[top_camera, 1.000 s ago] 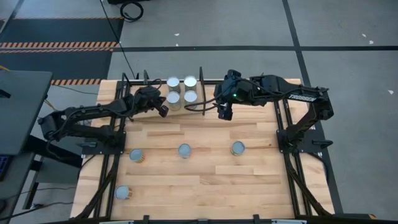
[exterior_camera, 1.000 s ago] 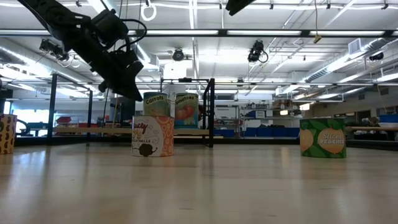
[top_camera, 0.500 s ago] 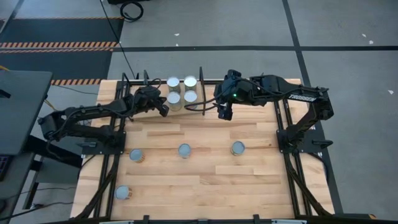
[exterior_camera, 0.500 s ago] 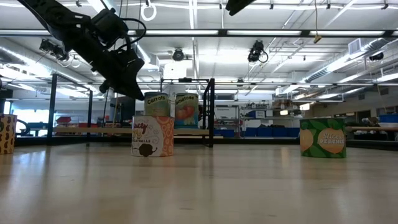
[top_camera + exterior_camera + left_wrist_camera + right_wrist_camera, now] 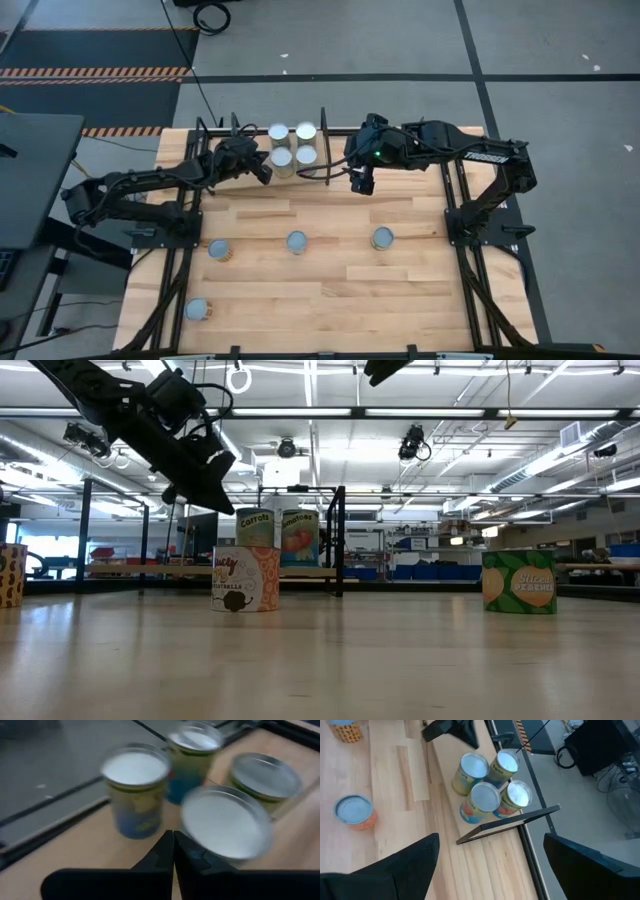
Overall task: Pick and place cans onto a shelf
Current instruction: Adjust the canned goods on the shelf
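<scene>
Left gripper (image 5: 262,173) has lifted slightly, shut and empty, so your nearest loose can (image 5: 219,250) lies in front of it, upright.

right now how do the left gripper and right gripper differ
The left gripper is shut and empty, its fingers pressed together; the right gripper stands wide open and empty. The left one is close beside the four cans on the shelf; the right one hangs past the shelf's black divider, farther from them. Both are raised above the table.
</scene>
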